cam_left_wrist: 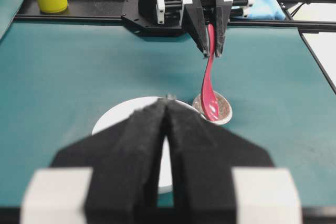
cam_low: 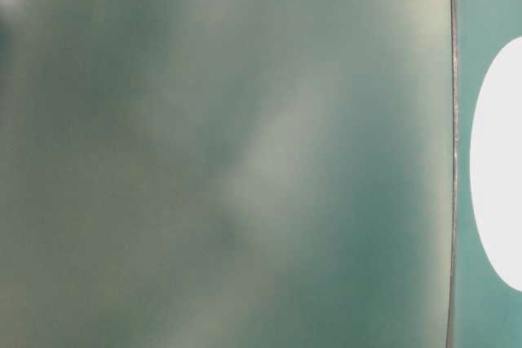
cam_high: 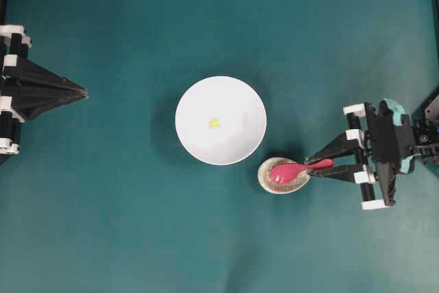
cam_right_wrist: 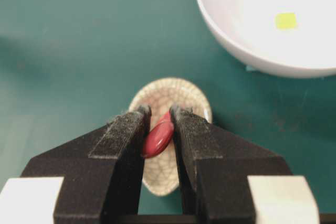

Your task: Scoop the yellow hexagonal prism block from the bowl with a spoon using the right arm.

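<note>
At right table edge: right black gripper with white and teal parts (cam_high: 322, 167), fingers clenched on handle of glossy pink-red soup spoon (cam_high: 291, 171).
Spoon attitude: handle raised and tilted, scoop low over small speckled grey-white spoon rest (cam_high: 263, 178); contact with rest not clear.
Just beyond rest: large round white bowl (cam_high: 192, 128), near rest; touching or not, cannot tell.
Bowl contents: tiny yellow hexagonal prism block (cam_high: 214, 123), near centre, untouched.
Far left edge: left black pointed gripper (cam_high: 81, 92), fingers pressed together, holding nothing.
Risk: narrow grip on glossy handle; spoon may pivot or slip during carry.
Risk: tiny block may skid ahead of scoop up bowl wall.
</note>
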